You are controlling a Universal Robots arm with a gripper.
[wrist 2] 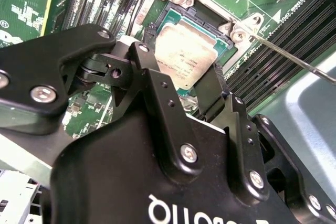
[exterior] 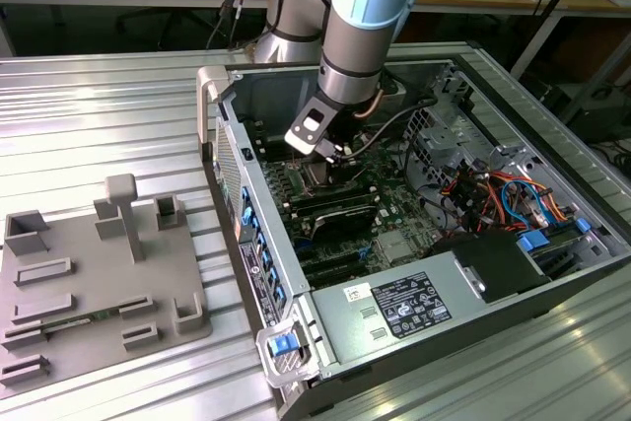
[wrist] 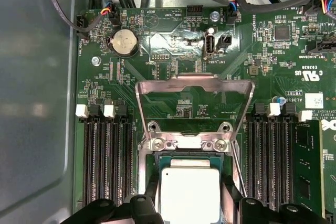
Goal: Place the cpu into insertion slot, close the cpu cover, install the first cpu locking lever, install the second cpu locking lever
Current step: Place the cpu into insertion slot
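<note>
CPU [wrist: 182, 190], a flat silver square, sits directly under the gripper [wrist: 186, 203], level with the insertion slot [wrist: 184, 159]. The slot's dark rim shows close around the chip on the sides that can be seen. Whether the chip is fully seated or a hair above the contacts cannot be told.

The two black fingers [wrist 2: 152, 80] are drawn in against two opposite edges of the CPU. They appear to be pinching it rather than standing clear. The chip is square, so it has no long axis. The gripped edges are the pair that face the banks of memory slots [wrist: 105, 156] on either side.

The CPU cover [wrist: 194, 82], a thin metal frame with a big window, is swung open and laid back past its hinge edge, clear of the chip. In the second wrist view a thin wire locking lever [wrist 2: 294, 59] slants away from one socket corner over the memory slots.

In the exterior view the arm reaches down into the open computer case [exterior: 325, 337]. The gripper [exterior: 333, 152] is in the far part of the case, towards the exterior view's left, with cables and drive bays well apart on the exterior view's right. Room beside the fingers looks tight, as the memory slots lie just beside the socket.
</note>
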